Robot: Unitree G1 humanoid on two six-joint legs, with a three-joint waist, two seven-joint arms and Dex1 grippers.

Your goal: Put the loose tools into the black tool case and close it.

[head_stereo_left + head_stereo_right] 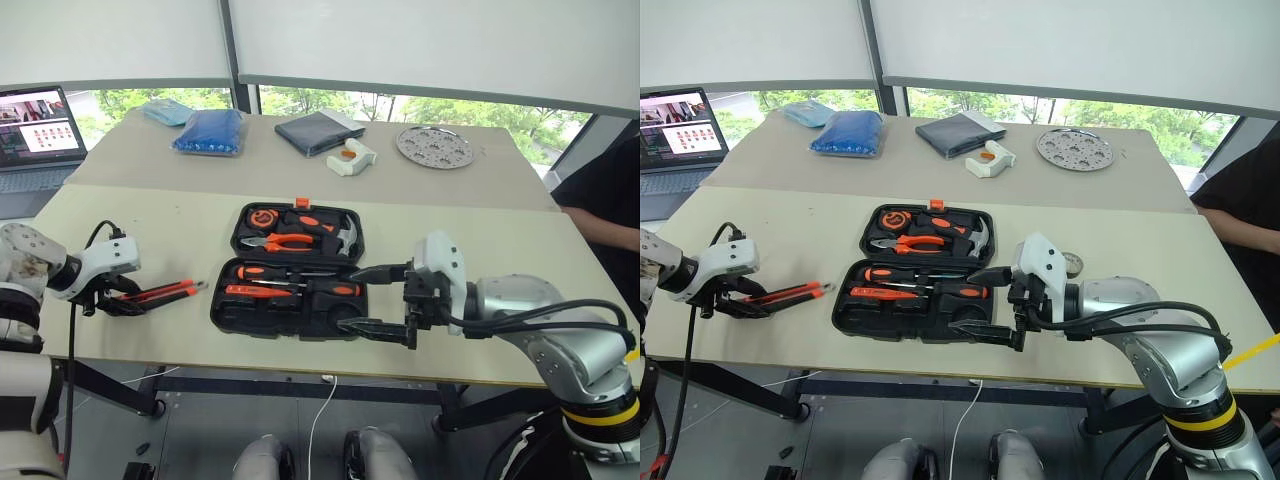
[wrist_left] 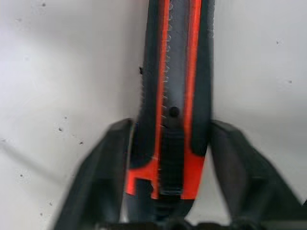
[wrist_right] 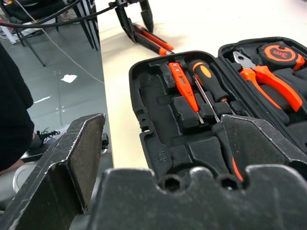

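Desk (image 1: 150, 220): matt pale beige laminate look, smooth, small dark specks up close.
Black tool case (image 1: 228, 310): moulded matt black plastic, fine grain, recess edges slightly shiny.
Utility knife (image 2: 172, 96): dark grey body with glossy orange plastic strips, ribbed edge, small black slider.
Thin tester screwdriver (image 3: 184, 88): translucent-looking orange plastic.
Screwdriver (image 3: 208, 81) handle: matt black rubbery grip with orange inlay, bright metal shaft.
Pliers (image 1: 285, 241): orange sleeves, satin grey metal jaws.
Hammer (image 1: 345, 237) head: polished metal.
Right pincer (image 1: 382, 301): black fingers, scuffed matt edges, worn to grey.
Round perforated plate (image 1: 433, 146): dull grey metal.
Blue bag (image 1: 210, 132): glossy plastic film.
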